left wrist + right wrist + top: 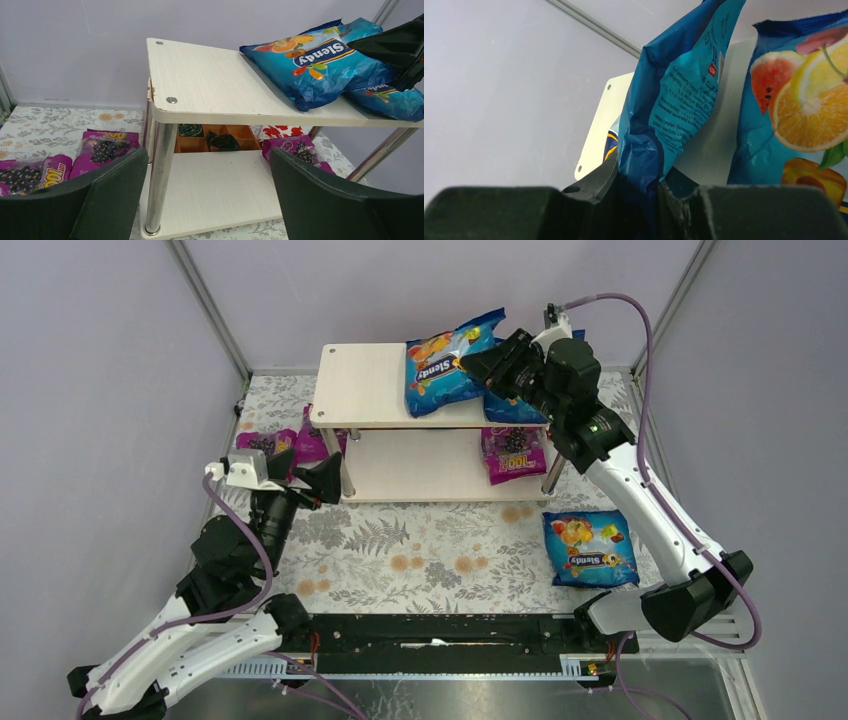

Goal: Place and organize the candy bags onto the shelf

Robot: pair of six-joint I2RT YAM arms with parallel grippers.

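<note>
While my right gripper (478,364) pinches the edge of a blue bag (440,368) between nearly closed jaws, that bag lies on the shelf's (365,388) top board, just ahead of the gripper. A second blue bag (512,408) lies on the same board under the gripper. A third blue bag (590,548) sits on the worktop (420,550), nearer to me than the shelf. My left gripper (303,472) is spread wide with nothing in it, facing the shelf's near corner post. Two magenta bags (262,443) lie on the worktop to its left. Another magenta bag (513,453) rests on the lower board, ahead to its right.

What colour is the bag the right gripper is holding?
Blue bag, with orange and yellow fruit pictures; left wrist view shows it best.
</note>
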